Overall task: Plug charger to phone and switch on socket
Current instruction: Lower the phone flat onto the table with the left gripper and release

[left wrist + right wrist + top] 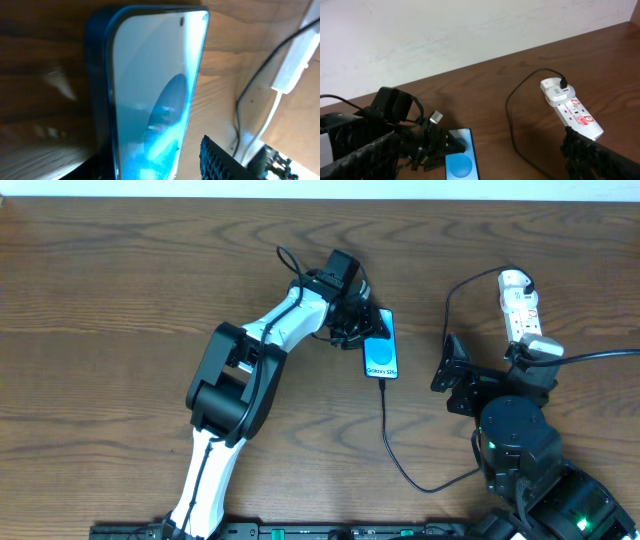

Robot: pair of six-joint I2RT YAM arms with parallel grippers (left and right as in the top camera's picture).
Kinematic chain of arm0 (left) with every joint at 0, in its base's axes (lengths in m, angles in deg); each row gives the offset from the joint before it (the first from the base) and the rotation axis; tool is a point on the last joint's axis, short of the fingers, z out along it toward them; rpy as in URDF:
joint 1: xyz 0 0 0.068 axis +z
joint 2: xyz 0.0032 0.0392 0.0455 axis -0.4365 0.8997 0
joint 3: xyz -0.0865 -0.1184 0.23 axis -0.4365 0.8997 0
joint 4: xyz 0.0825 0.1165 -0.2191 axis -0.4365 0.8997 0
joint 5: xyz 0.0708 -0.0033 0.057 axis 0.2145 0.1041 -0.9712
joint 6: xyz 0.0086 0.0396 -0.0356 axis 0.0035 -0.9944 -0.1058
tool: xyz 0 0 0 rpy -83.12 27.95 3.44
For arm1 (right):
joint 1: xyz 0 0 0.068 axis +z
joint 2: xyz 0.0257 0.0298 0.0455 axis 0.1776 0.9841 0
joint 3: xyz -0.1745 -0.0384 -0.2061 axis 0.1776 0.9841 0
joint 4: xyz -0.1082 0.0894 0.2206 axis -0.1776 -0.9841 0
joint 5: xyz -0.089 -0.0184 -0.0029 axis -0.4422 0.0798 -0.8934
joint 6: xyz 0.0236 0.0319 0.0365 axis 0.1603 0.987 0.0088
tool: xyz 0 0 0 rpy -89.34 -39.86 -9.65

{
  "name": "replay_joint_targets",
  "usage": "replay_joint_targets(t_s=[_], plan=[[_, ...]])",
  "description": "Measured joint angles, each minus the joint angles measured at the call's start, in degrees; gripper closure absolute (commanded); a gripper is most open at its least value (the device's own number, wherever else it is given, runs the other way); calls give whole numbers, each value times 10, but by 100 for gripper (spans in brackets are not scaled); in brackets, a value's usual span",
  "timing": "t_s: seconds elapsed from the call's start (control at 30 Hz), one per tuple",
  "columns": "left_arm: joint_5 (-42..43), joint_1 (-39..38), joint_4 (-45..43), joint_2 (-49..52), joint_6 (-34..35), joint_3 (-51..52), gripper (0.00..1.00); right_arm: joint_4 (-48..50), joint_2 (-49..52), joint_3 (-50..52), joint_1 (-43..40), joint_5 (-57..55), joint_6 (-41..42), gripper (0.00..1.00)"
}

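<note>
Phone (381,352) face-up near table centre, charger (385,420) meeting its 6 o'clock end. Left gripper (352,320) straddles phone's 11 o'clock corner; cannot tell whether clamped. Right gripper (447,367) spread wide, power strip (520,305) at its 1 o'clock.

The table (120,280) is brown wood with a clear grain and a dull sheen; the phone (381,356) has a glossy, reflective screen; the power strip (520,305) near the right edge is smooth white plastic; the cable (392,450) is matt black.
</note>
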Motion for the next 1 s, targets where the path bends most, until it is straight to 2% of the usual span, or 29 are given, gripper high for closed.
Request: replay_joint_targets(t_s=[0.2, 1.0], plan=[[-26, 0, 17, -5, -1, -2, 49, 0, 0, 0, 0, 0, 0, 1], [-43, -2, 25, -9, -1, -2, 49, -1, 0, 0, 0, 2, 0, 1]])
